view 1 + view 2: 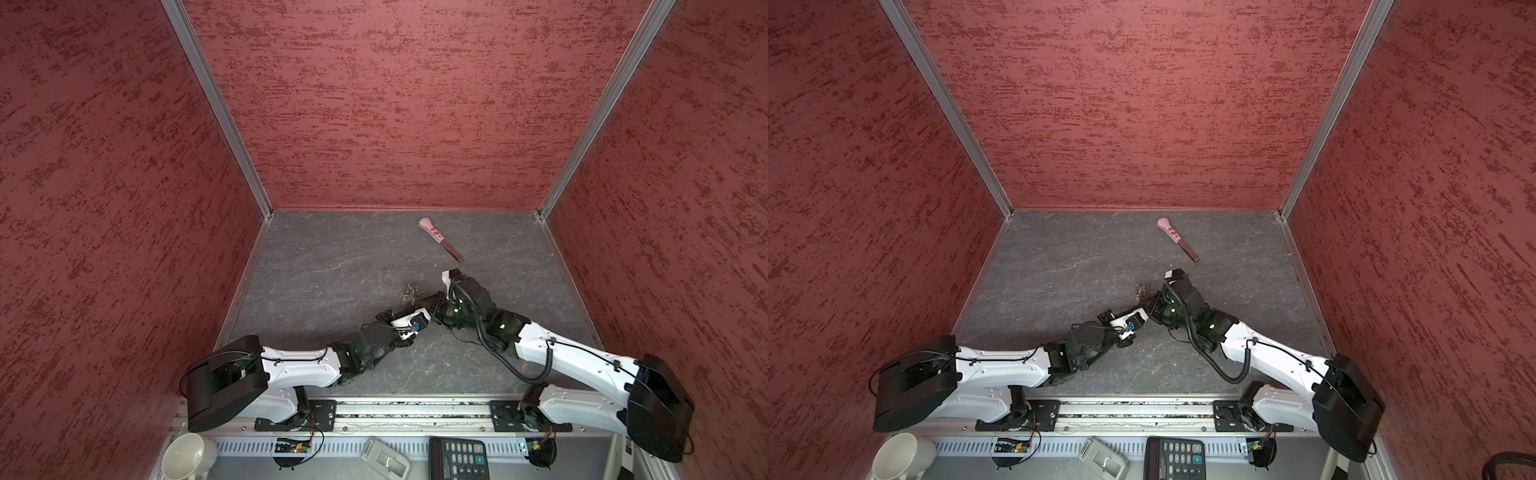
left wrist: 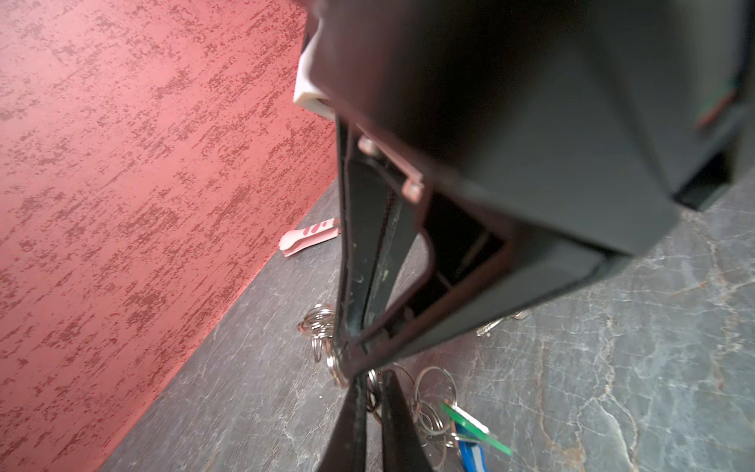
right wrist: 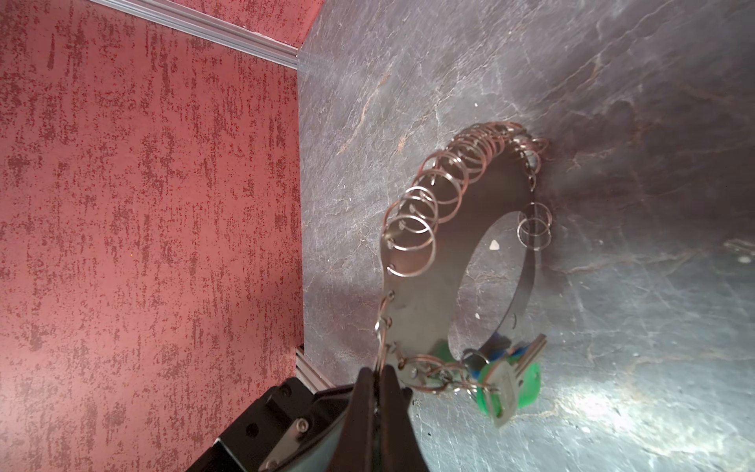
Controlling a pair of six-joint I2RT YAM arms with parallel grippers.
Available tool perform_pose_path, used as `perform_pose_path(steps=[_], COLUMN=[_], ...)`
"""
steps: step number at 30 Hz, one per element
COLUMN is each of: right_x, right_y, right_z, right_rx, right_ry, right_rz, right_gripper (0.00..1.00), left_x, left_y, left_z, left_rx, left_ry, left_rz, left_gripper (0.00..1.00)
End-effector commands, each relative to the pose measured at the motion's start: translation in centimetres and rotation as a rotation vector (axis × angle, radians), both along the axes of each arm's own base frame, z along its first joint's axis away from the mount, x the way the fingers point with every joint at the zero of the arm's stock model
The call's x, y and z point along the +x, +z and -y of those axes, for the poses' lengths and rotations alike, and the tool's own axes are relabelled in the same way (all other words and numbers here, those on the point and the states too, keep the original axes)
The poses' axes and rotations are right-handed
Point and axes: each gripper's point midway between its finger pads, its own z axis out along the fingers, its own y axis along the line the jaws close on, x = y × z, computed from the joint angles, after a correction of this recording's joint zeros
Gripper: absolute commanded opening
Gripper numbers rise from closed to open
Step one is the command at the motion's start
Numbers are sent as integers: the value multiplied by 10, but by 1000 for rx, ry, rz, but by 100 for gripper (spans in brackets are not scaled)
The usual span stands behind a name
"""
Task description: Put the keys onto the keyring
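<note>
Grey stone-look table (image 1: 332,257), red walls. The keyring (image 3: 421,294) sits mid-frame in both top views. The right gripper (image 3: 379,374) is clamped on one small ring, with the green key (image 3: 506,388) just beside. The left gripper (image 2: 374,392) is closed, seemingly pinching another ring.

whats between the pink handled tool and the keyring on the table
Only bare tabletop lies between the pink-handled tool and the keyring. Both top views show that stretch with nothing on it.
</note>
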Motion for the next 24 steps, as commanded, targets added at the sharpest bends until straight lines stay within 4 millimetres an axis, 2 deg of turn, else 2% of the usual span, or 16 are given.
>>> perform_pose_path(steps=[1, 4, 8, 12, 16, 19, 20, 24], right_x=[-3, -2, 0, 3, 7, 11, 12, 14], right_y=[40, 40, 37, 31, 33, 43, 48, 64], right_z=[-18, -16, -11, -3, 4, 12, 16, 35], right_rx=[133, 126, 93, 35, -18, -69, -92, -223], right_ry=[40, 32, 16, -2, 19, 29, 33, 52], right_rz=[23, 27, 42, 75, 151, 254, 311, 601], right_gripper=[0, 0, 0, 18, 38, 43, 44, 45], left_x=[11, 12, 9, -1, -9, -15, -18, -26], left_y=[11, 13, 13, 14, 16, 17, 11, 11], left_z=[-3, -4, -3, -3, -7, -10, -12, -15], left_rx=[-23, -33, -42, -66, -79, -91, -65, -64], left_ry=[66, 74, 55, 8, -38, -78, -89, -147], left_rz=[33, 35, 10, -26, -72, -115, -141, -197], left_gripper=[5, 0, 0, 0, 0, 0, 0, 0])
